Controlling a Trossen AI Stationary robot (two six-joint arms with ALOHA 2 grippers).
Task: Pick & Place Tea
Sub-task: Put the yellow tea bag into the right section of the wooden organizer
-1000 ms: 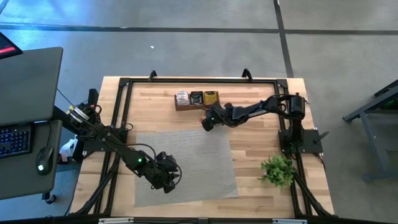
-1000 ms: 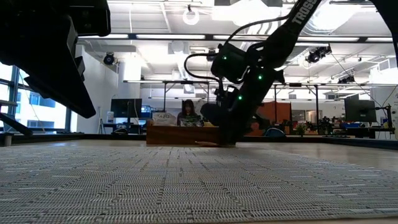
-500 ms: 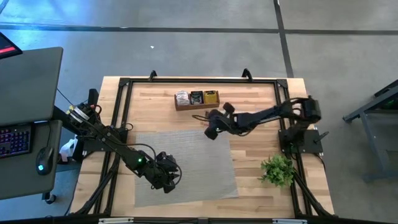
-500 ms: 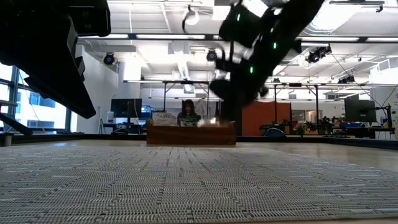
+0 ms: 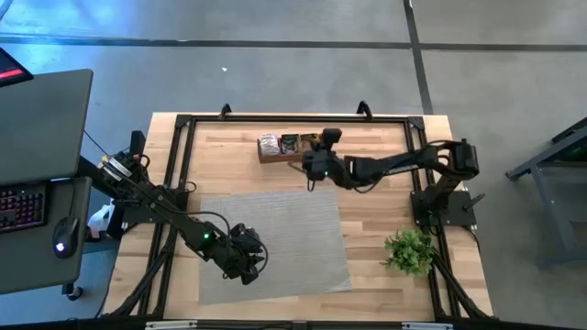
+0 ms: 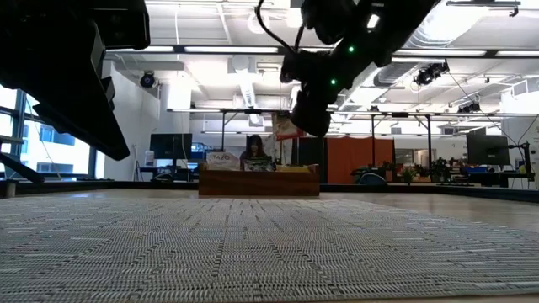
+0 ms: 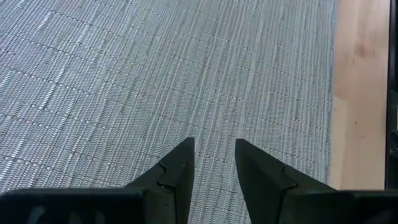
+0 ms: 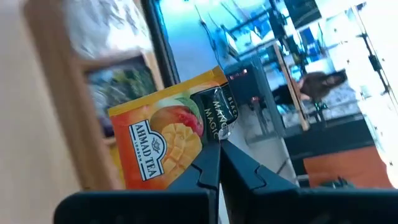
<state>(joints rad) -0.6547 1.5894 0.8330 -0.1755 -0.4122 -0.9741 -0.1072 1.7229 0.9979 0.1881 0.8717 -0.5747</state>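
Left pincer point(image 5: 246, 264) rests low over the grey mat point(image 5: 275, 240), fingers parted and holding nothing (it only waits). Further right, the wooden tea box point(image 5: 289, 147) sits at the tabletop's point(image 5: 376, 220) far edge. Right pincer point(image 5: 310, 169), raised just beside the box, is clenched on an orange mango tea sachet point(image 8: 169, 145). The pick looks done; placing remains.

The right arm reaches from the right edge of the table toward the far edge. Its gripper point(image 5: 310, 170) is up in the air with both fingers point(image 8: 208, 169) pinched tight together. The left arm stretches from the left edge toward the near edge. Its gripper point(image 7: 214, 163) sits low, fingers point(image 7: 177, 174) a little apart, holding nothing.
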